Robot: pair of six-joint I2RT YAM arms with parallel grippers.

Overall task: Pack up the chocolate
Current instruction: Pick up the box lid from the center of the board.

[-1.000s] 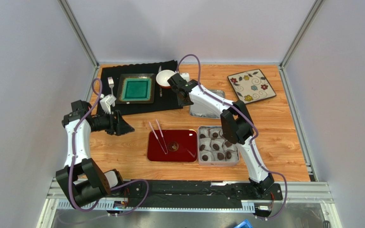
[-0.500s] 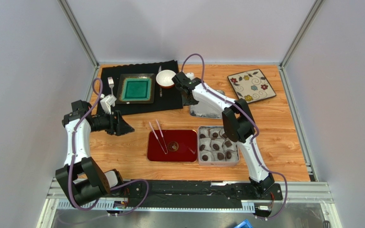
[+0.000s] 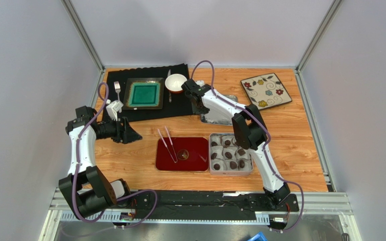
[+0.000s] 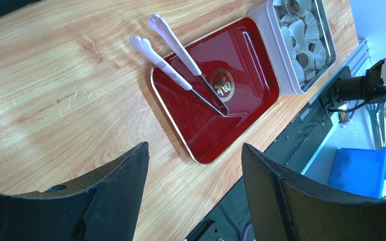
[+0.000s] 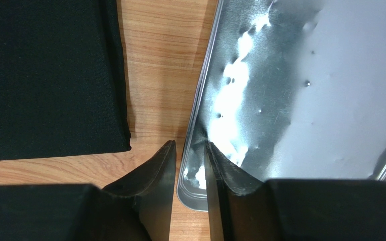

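The chocolate [image 3: 228, 155] is several small dark pieces in white paper cups inside an open silver tin [image 3: 211, 153], right of the red tray; it also shows in the left wrist view [image 4: 306, 59]. The tin's lid [image 3: 222, 114] lies flat behind the tin. My right gripper [image 3: 198, 104] is at the lid's left edge. In the right wrist view its jaws [image 5: 190, 145] stand narrowly apart, closed across the rim at a corner of the lid [image 5: 306, 90]. My left gripper [image 3: 132, 134] is open and empty above the bare wood left of the tray [image 4: 195, 148].
A red tray [image 3: 195, 145] holds white-handled tongs [image 3: 166, 142], also in the left wrist view [image 4: 180, 60]. A black mat [image 3: 149, 113] at the back carries a green square plate [image 3: 143, 94], a fork [image 3: 117, 89] and a white bowl [image 3: 175, 82]. A floral plate [image 3: 266, 90] lies back right.
My right gripper has moved a little way down onto the lid's left edge. The left arm has not moved.
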